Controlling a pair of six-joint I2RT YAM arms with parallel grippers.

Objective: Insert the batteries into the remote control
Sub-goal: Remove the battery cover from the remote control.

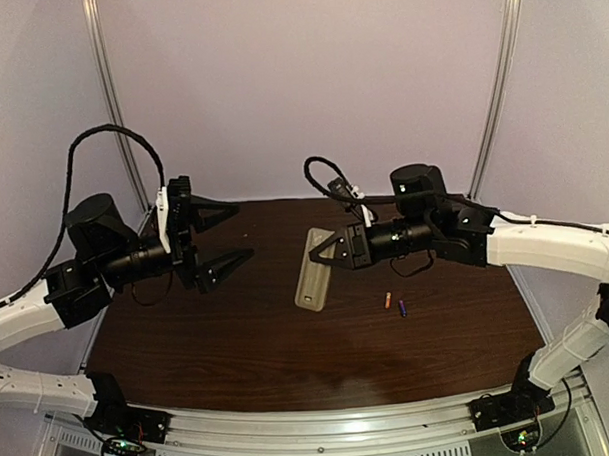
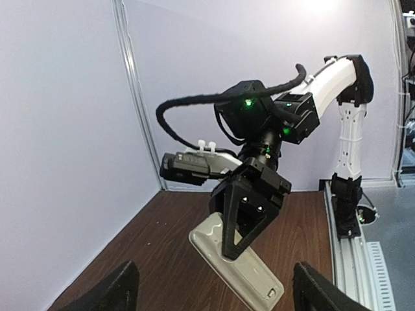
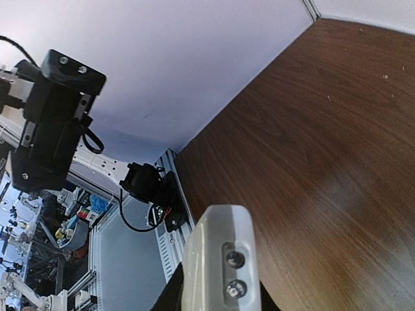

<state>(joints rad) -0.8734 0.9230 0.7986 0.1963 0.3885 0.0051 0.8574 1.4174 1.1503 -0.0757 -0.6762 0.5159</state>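
My right gripper [image 1: 332, 249] is shut on the far end of the remote control [image 1: 313, 271] and holds it tilted above the table, beige-grey back up. The left wrist view shows the remote [image 2: 249, 272] with a small latch at its free end, gripped by the right gripper [image 2: 238, 246]. In the right wrist view the remote [image 3: 220, 259] shows end-on between my fingers [image 3: 167, 299]. Two batteries lie on the table to its right: an orange one [image 1: 388, 300] and a darker purplish one [image 1: 402, 308]. My left gripper [image 1: 228, 237] is open and empty, raised at the left, pointing toward the remote.
The brown table [image 1: 289, 349] has white walls behind and to the left. A metal rail [image 1: 321, 428] with both arm bases runs along its near edge. The right arm [image 1: 545, 245] reaches in from the right.
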